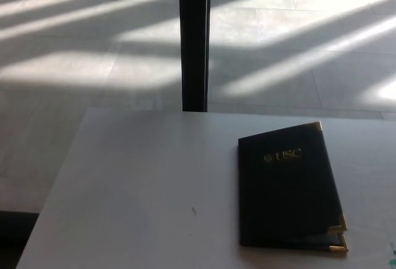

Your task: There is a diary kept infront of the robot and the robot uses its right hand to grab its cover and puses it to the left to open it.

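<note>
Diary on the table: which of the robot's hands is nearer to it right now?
Neither can be judged: no hand or arm shows in the head view. The closed diary lies untouched on the white table, toward the robot's right side.
</note>
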Available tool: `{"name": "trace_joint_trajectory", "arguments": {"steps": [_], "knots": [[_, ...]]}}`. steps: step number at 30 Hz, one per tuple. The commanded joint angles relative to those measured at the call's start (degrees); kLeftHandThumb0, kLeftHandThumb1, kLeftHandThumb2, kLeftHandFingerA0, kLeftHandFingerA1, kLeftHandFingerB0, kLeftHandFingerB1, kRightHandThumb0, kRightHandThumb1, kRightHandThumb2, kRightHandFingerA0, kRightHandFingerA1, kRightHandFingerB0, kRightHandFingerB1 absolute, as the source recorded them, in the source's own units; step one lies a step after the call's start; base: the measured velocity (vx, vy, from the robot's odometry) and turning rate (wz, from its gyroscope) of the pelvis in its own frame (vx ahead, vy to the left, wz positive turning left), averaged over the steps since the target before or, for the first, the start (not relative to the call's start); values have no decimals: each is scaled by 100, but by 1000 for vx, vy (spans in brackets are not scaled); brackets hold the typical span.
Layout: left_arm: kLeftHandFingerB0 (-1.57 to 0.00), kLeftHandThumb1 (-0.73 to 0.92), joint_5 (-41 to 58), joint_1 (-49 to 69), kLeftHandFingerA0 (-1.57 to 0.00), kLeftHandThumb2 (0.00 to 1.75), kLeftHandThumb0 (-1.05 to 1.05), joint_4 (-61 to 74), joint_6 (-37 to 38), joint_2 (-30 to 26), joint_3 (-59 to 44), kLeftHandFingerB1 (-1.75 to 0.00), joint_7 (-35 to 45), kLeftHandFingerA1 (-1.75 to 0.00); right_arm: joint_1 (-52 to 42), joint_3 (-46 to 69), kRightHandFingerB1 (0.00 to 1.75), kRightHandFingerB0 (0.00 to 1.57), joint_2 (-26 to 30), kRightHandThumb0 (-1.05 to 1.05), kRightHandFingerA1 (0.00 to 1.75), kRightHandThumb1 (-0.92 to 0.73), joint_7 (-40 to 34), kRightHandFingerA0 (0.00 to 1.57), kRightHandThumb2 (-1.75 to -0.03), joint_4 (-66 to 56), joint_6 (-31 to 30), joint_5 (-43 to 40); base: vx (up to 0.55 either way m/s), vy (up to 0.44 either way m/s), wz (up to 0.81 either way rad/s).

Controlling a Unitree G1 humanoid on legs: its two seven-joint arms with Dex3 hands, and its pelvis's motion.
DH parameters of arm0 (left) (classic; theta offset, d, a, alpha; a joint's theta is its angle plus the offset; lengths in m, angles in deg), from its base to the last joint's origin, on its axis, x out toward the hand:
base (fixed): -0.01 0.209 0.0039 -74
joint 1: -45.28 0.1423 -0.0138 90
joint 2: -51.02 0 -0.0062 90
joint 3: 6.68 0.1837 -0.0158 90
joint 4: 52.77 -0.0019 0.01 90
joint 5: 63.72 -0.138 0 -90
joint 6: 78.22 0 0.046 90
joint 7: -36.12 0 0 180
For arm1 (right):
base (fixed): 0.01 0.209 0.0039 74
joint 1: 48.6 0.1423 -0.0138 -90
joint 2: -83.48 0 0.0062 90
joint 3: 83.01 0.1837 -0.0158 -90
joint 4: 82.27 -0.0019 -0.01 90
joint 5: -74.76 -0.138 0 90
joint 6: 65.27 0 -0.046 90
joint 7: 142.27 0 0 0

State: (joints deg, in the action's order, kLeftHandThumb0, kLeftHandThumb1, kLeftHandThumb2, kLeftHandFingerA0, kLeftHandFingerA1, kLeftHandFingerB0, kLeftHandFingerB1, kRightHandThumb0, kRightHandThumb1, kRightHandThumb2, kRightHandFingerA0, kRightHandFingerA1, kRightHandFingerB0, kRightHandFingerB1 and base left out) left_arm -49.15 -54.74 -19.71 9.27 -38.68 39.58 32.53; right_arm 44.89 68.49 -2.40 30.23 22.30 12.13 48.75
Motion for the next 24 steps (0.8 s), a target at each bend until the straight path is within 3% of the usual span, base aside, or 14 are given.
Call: {"name": "trace_joint_trajectory", "arguments": {"steps": [1,7,9,10,11,12,16,20,21,23,24], "knots": [[-32,92,609,-85,-86,160,-82,-109,-79,-251,-397,-99,-343,-134,1084,172,42,49,498,-72,51,-87,-998,64,-66,-1027,-1249,-1186,0,0,0],[-38,92,631,-50,-100,160,-83,-109,-85,-247,-438,-104,-388,-142,1571,-60,47,48,355,-73,60,-81,-1303,63,-67,-1395,-1656,-1217,0,0,0],[-31,92,651,-36,-83,160,-81,-63,-119,-236,-434,-100,-386,-132,1635,-244,48,47,253,-72,62,-83,-1177,61,-67,-1425,-1663,-1177,0,0,0],[-34,92,661,-30,-86,160,-83,-76,-94,-235,-437,-102,-353,-135,1681,-345,48,50,172,-70,60,-85,-1198,61,-66,-1484,-1679,-1151,0,0,0],[-36,92,686,-27,-77,160,-82,-69,-118,-241,-446,-103,-354,-130,1821,-565,59,47,47,-73,66,-67,-1241,55,-99,-1531,-1725,-1108,0,0,0],[-39,92,689,-27,-82,160,-83,-78,-124,-247,-434,-105,-371,-133,1788,-674,49,40,-33,-72,61,-87,-984,51,-68,-1599,-1690,-1250,0,0,0],[-46,92,719,-41,-82,159,-79,-159,-107,-292,-386,-107,-437,-131,1790,-1105,42,32,-352,-80,50,-86,-1026,40,-66,-1853,-1710,-1238,0,0,0],[-35,92,745,-18,-75,160,-80,-213,-39,-318,-325,-102,-409,-129,1707,-1580,37,23,-767,-77,45,-92,-1120,32,-67,-2175,-1796,-1265,0,0,0],[-36,92,749,-38,-75,159,-79,-267,-53,-341,-317,-102,-519,-128,1653,-1902,35,17,-1030,-71,43,-92,-1066,28,-76,-2203,-1784,-1192,0,0,0],[-37,92,767,4,-77,159,-79,-279,-46,-347,-287,-103,-514,-129,1612,-2038,35,17,-1123,-69,44,-92,-1057,28,-77,-2172,-1725,-1138,0,0,0],[-34,92,773,15,-71,160,-80,-272,-41,-346,-267,-102,-500,-127,1600,-2104,35,18,-1186,-68,44,-92,-1054,28,-78,-2145,-1686,-1115,0,0,0]]}}
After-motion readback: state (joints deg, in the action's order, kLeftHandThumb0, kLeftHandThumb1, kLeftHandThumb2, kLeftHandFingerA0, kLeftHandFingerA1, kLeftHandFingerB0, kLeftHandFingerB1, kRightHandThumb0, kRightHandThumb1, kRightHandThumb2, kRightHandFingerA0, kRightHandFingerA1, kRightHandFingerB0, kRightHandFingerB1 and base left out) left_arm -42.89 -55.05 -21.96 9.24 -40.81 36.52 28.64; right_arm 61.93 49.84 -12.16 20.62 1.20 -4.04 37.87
